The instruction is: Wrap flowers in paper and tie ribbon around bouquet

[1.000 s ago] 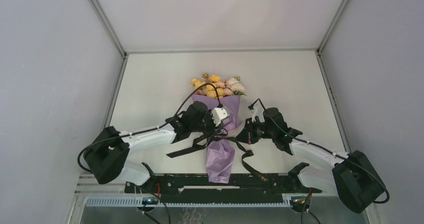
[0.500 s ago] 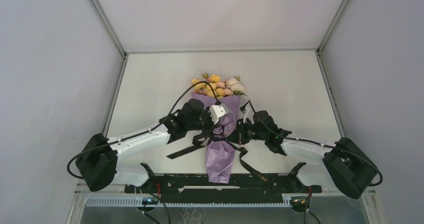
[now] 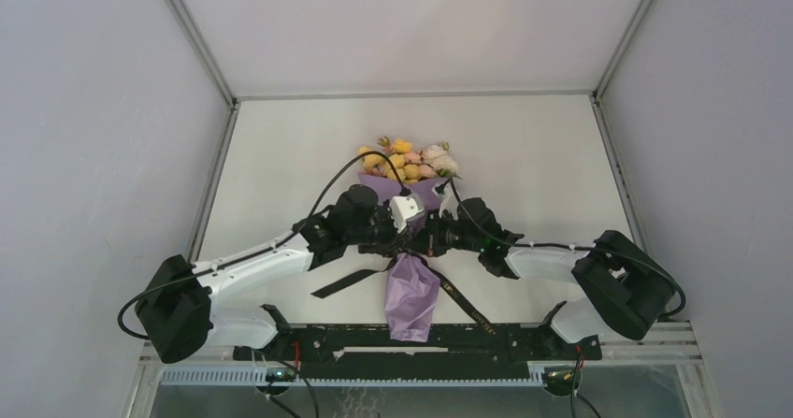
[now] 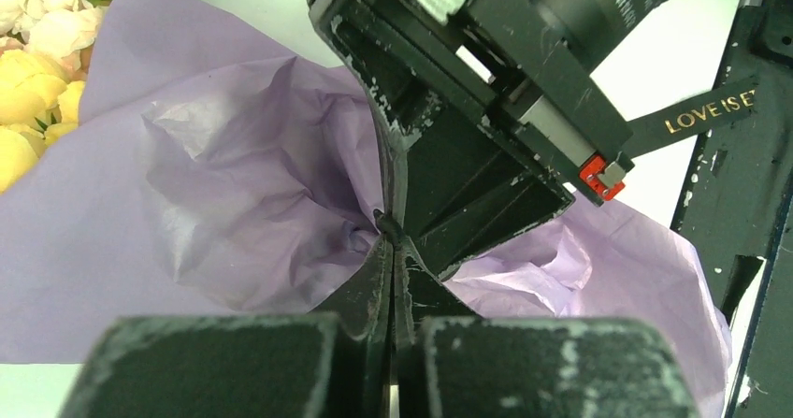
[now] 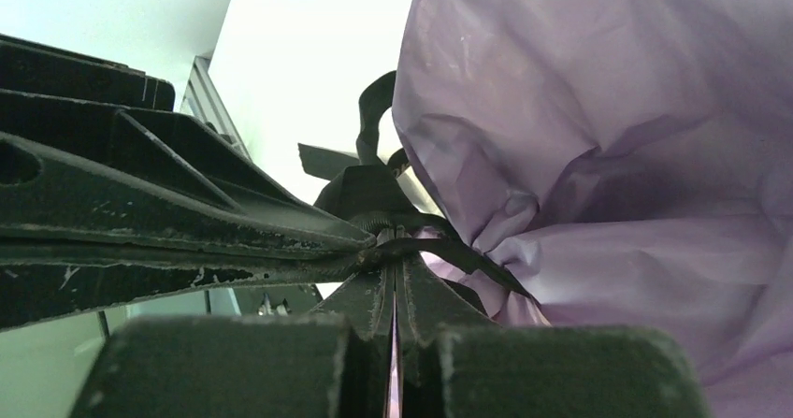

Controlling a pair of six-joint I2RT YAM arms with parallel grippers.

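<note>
1. Seems mostly done: already wrapped in paper (image 4: 234,175), with flowers (image 3: 407,161) beyond the fingertips, and cinched with ribbon (image 4: 711,114) right at the tips.
2. Apparently pinching the ribbon with left gripper (image 4: 391,250) and right gripper (image 5: 393,254), both closed, tip to tip.
3. Remains, probably, to tighten the knot.

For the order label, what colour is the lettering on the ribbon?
Gold on the black ribbon, clearest in the left wrist view.

The white table (image 3: 281,156) bears the bouquet (image 3: 411,292) and ribbon (image 3: 342,283).
</note>
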